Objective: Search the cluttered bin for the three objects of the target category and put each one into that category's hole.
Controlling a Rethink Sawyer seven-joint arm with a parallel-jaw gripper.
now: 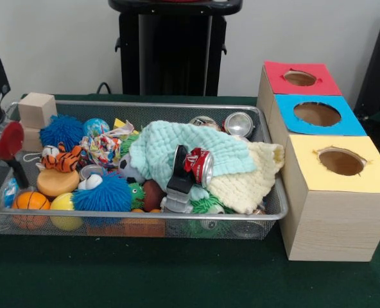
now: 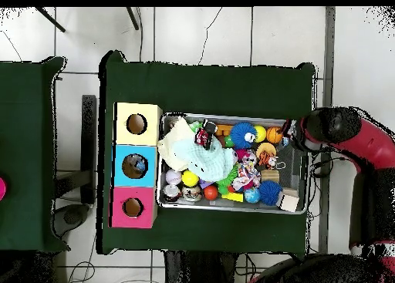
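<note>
The wire-mesh bin (image 1: pixel 153 217) lies across the table, full of clutter; it also shows in the overhead view (image 2: pixel 231 206). The blue-topped hole (image 1: pixel 317 113) is in the middle wooden box to the bin's right, and it shows in the overhead view (image 2: pixel 135 166) too. My gripper (image 1: pixel 13 174) hangs over the bin's left end, above an orange basketball (image 1: pixel 31 201). In the overhead view the gripper (image 2: pixel 289 135) is at the bin's right end. Its tips are just above the toys. A crushed red can (image 1: pixel 200 165) rests on a mint cloth (image 1: pixel 171 146) mid-bin.
Red-topped (image 1: pixel 300 77) and yellow-topped (image 1: pixel 341 162) boxes flank the blue one. Two silver cans (image 1: pixel 239 124) lie at the bin's far right corner. Fuzzy blue balls (image 1: pixel 103 194), a tiger toy (image 1: pixel 61 158), a wooden block (image 1: pixel 37 110) and a black-and-grey object (image 1: pixel 178 176) crowd the bin.
</note>
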